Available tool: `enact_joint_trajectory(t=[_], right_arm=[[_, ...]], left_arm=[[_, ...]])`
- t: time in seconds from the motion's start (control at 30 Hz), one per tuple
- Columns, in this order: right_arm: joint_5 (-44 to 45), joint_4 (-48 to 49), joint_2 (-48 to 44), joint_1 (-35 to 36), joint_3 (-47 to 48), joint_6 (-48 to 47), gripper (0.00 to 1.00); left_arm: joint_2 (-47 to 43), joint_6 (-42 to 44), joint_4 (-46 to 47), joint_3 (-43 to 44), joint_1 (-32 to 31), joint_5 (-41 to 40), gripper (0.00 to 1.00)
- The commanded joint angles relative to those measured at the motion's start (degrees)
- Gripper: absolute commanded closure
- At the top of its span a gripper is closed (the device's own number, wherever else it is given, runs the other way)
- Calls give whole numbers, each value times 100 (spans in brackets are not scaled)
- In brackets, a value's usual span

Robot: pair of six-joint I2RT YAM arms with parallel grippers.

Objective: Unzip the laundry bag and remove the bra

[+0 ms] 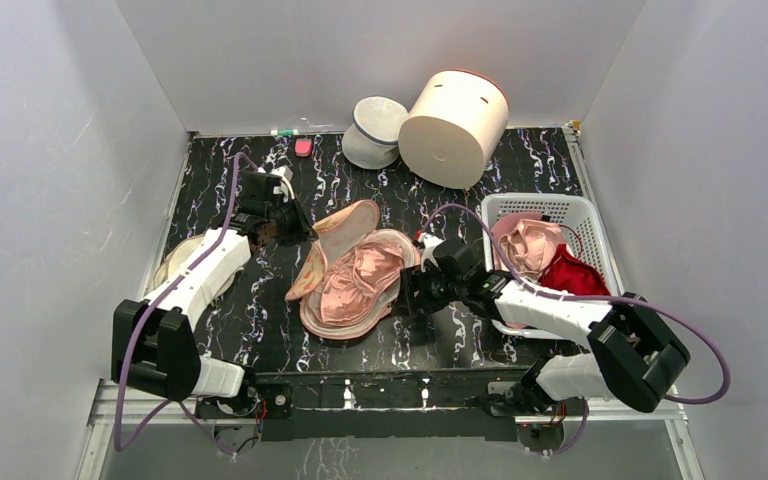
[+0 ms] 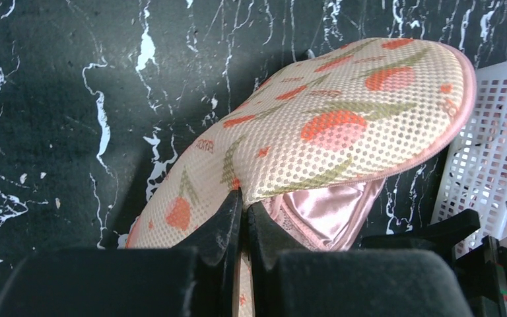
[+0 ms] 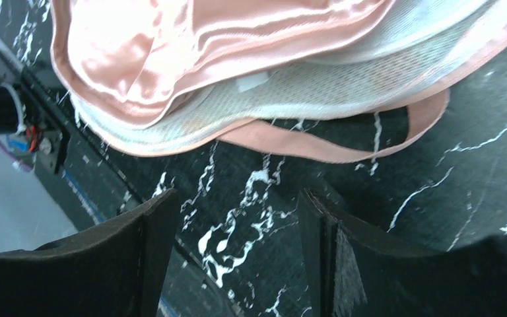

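Zip undone; laundry bag (image 1: 345, 225) splayed open mid-table. Left gripper (image 2: 243, 208) clamped onto upper flap edge, 10 o'clock of pouch. Bra (image 1: 358, 280) exposed on lining, not yet out. Right gripper (image 3: 237, 211) spread wide, empty, 3 o'clock. Remaining: extraction.

Top external looks down from behind; both wrist cameras closely face the laundry bag (image 1: 345, 225) (image 2: 343, 112) (image 3: 317, 92), from ten and, apparently, four o'clock.

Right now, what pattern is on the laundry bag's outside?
The laundry bag: orange-red flowers, green stems on cream mesh; left wrist view.
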Motion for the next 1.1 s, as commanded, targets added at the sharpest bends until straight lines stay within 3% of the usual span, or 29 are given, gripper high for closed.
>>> enact_joint_trajectory(t=[0.0, 0.2, 0.33, 0.5, 0.57, 0.73, 0.93, 1.07], right_arm=[[694, 580, 225, 6, 123, 49, 38], [1422, 229, 795, -8, 611, -92, 52], [1987, -61, 1001, -141, 792, -174, 54], [2227, -348, 1094, -488, 983, -427, 54], [2353, -540, 1059, -512, 1106, -612, 52], [2206, -833, 833, -507, 1335, -770, 48], [1266, -655, 594, -485, 1245, -442, 45], [385, 98, 569, -470, 959, -5, 45]], left_arm=[[-45, 16, -129, -131, 132, -62, 100], [-57, 345, -426, -169, 150, -824, 98], [-26, 407, -678, -170, 151, -1444, 97], [-26, 334, -787, -172, 150, -1659, 91], [-30, 328, -790, -167, 151, -1643, 85], [-261, 419, -783, -187, 155, -1744, 59], [-575, 611, -806, -164, 151, -1960, 34], [-857, 691, -798, -179, 150, -1836, 21]])
